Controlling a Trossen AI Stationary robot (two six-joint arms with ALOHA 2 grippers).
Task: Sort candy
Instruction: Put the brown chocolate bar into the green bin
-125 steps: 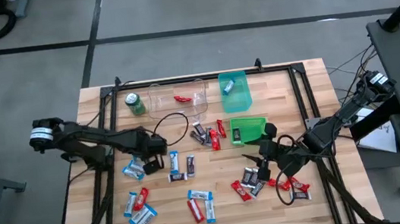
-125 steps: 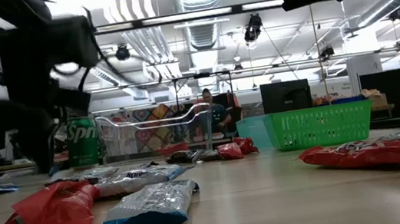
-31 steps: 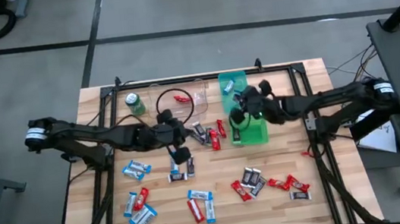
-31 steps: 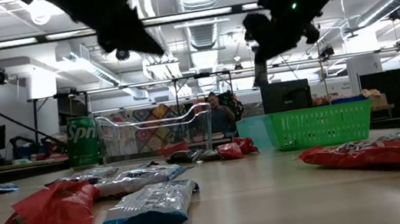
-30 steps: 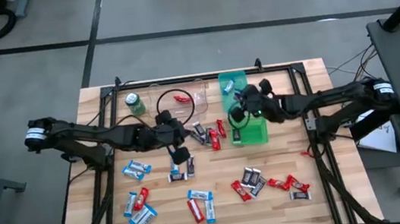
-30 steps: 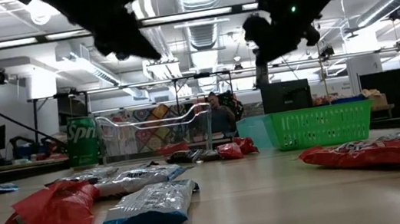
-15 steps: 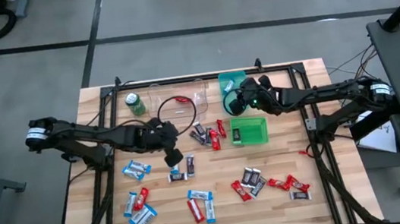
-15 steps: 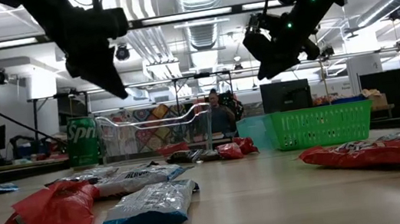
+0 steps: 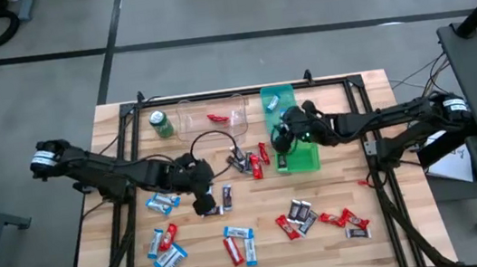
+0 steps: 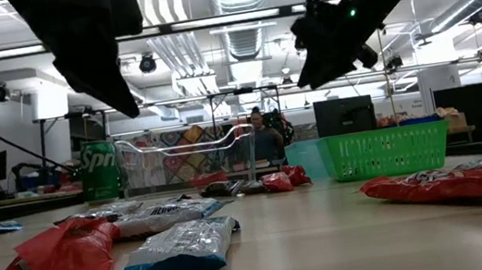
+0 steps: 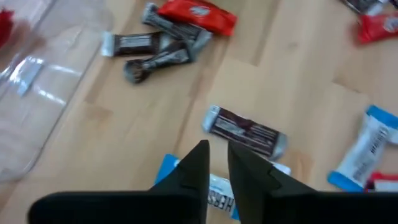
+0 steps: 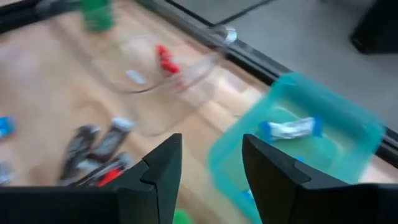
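While looking across the overhead frame from its left edge, found the left arm reaching over the wooden surface (image 9: 371, 245), with the left gripper (image 9: 201, 204) hanging left of centre. Found its fingers (image 11: 196, 165) only a thin slit apart in the left wrist view, pinching nothing, poised above a dark brown bar (image 11: 245, 132) and the end of a blue-and-white bar (image 11: 217, 194).

Noted loose candy around it on the surface:
- another blue-and-white piece (image 9: 162, 201) just left of the gripper
- a red and blue cluster (image 9: 166, 247) at lower left
- one red and two blue-and-white bars (image 9: 240, 244) at lower centre

Spotted a green can (image 9: 161, 123) upright at upper left. Just right of it, noted a clear container (image 9: 235, 116) holding one red candy (image 9: 216, 116). Below that container, at frame centre, saw a small heap of dark and red bars (image 9: 246, 160).

Right of centre, placed the right gripper (image 9: 281, 139) in the air where the teal bin (image 9: 286, 91) met the green basket (image 9: 314, 154). Saw its fingers (image 12: 158, 171) partly open in the right wrist view, with nothing between them. Made out two blue-and-white candies (image 12: 289, 128) lying inside the teal bin. Saw a dark bar lying in the green basket.

At lower right, counted two more groups on the bare wood: a dark-and-red group (image 9: 299, 219), and red pieces (image 9: 348, 222) just beside it. Traced the right arm back to the frame's right edge.
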